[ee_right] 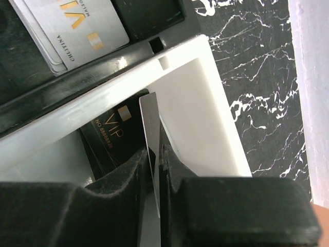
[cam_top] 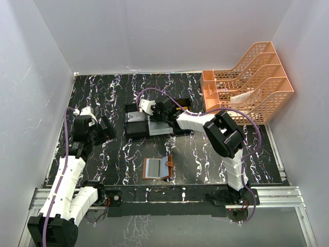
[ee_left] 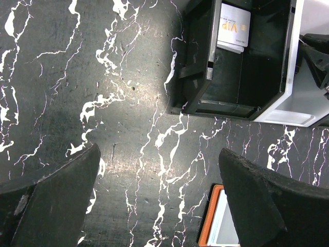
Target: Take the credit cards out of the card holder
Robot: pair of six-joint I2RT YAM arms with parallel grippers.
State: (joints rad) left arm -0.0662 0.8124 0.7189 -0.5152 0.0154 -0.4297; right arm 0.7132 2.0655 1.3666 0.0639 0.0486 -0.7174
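The brown card holder [cam_top: 157, 168] lies spread open on the black marble table near the front edge; a corner of it [ee_left: 218, 221] shows by my left gripper's right finger. My left gripper [cam_top: 105, 128] [ee_left: 159, 170] hovers wide open over bare table, holding nothing. My right gripper [cam_top: 154, 114] [ee_right: 158, 154] reaches into the black-and-white tray [cam_top: 134, 123]. A pale credit card [ee_right: 150, 128] stands edge-on between its jaws, against the left finger with a dark sliver on the other side. Pale credit cards [ee_right: 77, 25] [ee_left: 234, 28] lie stacked in a black compartment.
A black VIP card [ee_right: 110, 128] lies in the tray's white compartment [ee_right: 205, 113] under my right gripper. An orange mesh file rack [cam_top: 252, 77] stands at the back right. White walls enclose the table on three sides.
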